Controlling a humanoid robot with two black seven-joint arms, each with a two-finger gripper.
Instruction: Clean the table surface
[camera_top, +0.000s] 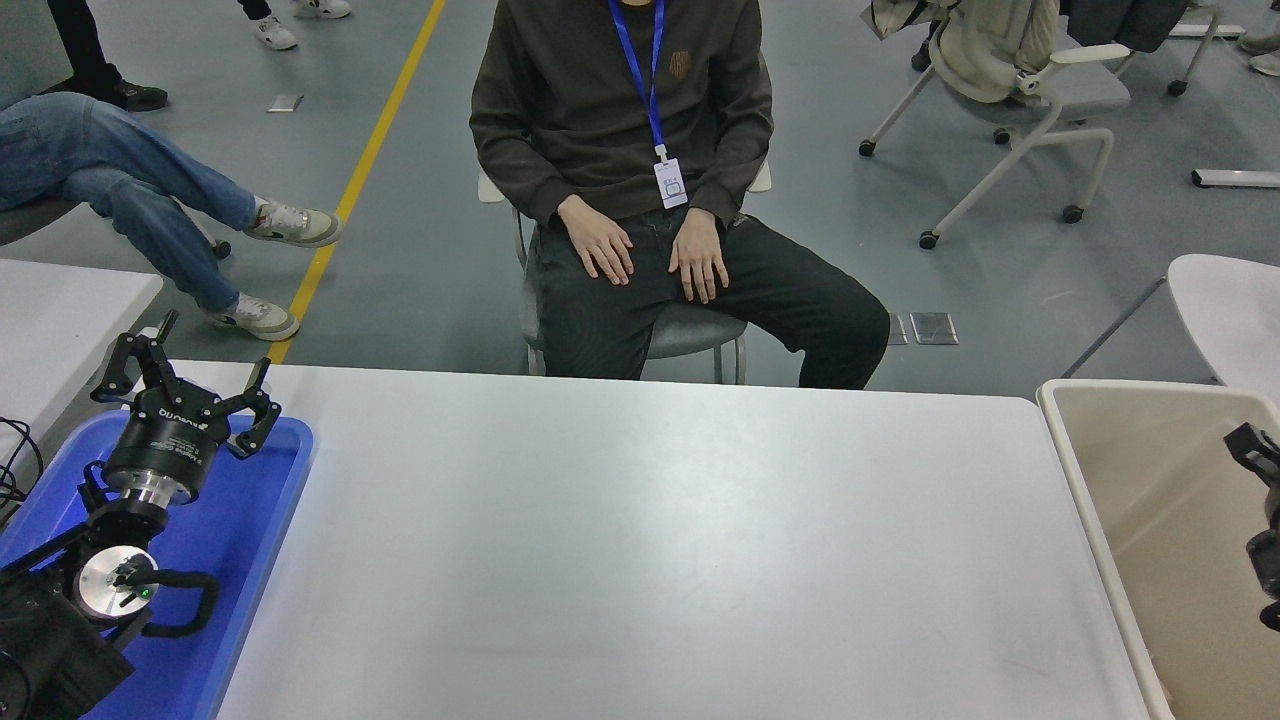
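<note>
A blue tray (270, 530) lies at the lower left. A beige bin (1130, 470) stands at the right edge. On the far side a person in a dark sweatshirt (620, 100) sits on a chair (690, 330), both hands flat on the thighs, a blue lanyard (645, 80) with a badge hanging from the neck. At upper left another person's legs in blue jeans (110, 180) stretch across the grey floor, near a yellow line (360, 170). A white office chair (1030, 100) stands at upper right.
</note>
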